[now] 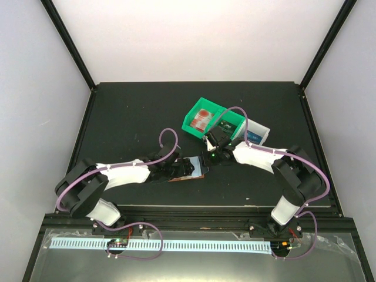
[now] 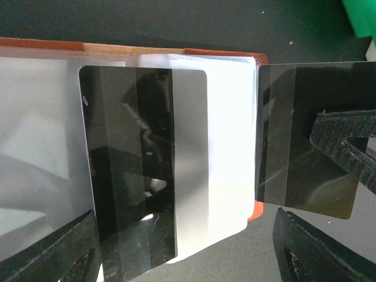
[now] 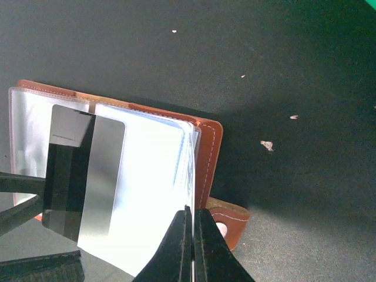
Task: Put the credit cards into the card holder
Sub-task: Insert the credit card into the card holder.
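1. Your right end effector (image 3: 192,212) is pressed together on a dark card (image 2: 299,135). It holds the card on edge at the strap side of the card holder (image 3: 207,154). Card and fingers stand just beside the clear sleeves (image 2: 226,135) and block that side of the holder.
2. Your left end effector (image 2: 183,226) is spread wide and grips nothing. Its fingers straddle a second dark card (image 2: 141,158) that lies flat on the sleeves. You cannot tell whether this card is tucked into a sleeve or only resting on top.
3. The card holder lies open between your two arms, towards the near edge of the worktop (image 1: 129,117). Brown leather shows around the sleeves, and the snap strap (image 3: 226,226) pokes out beside the right fingers.
4. A purple cable (image 1: 235,109) from your right arm loops over the far bins.
5. The worktop is matt black with a few pale specks (image 3: 267,144). Pale walls close it in on three sides, with black frame posts at the corners.
6. The green bin (image 1: 194,111) sits beyond the holder, towards the right, with a red card (image 1: 204,117) inside. The white bin (image 1: 265,128) is just beside it on the right and has something blue (image 1: 254,137) in it.
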You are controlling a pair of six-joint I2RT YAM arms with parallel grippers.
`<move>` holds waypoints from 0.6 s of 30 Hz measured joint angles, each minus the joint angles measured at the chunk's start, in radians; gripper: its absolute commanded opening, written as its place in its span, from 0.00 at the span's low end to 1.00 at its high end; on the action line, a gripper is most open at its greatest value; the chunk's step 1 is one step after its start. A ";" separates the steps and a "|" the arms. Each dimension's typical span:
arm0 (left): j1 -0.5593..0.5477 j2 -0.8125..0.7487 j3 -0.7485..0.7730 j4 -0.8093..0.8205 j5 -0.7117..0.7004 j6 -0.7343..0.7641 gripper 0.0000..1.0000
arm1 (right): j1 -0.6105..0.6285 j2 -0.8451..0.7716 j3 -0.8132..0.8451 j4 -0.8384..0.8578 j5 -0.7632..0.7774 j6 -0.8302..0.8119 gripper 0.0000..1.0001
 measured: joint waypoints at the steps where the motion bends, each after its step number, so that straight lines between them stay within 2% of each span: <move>1: 0.000 -0.002 0.005 -0.014 -0.002 0.007 0.81 | 0.000 0.000 0.000 0.000 0.000 0.000 0.01; 5: 0.000 -0.018 0.013 -0.072 -0.010 0.021 0.79 | 0.000 0.002 0.000 0.001 -0.001 0.000 0.01; 11: 0.000 -0.034 0.015 -0.127 -0.040 0.039 0.65 | 0.000 0.002 0.000 0.002 -0.001 0.000 0.01; 18: 0.000 0.004 0.059 -0.140 -0.044 0.073 0.64 | 0.000 0.003 0.000 0.002 -0.002 0.000 0.01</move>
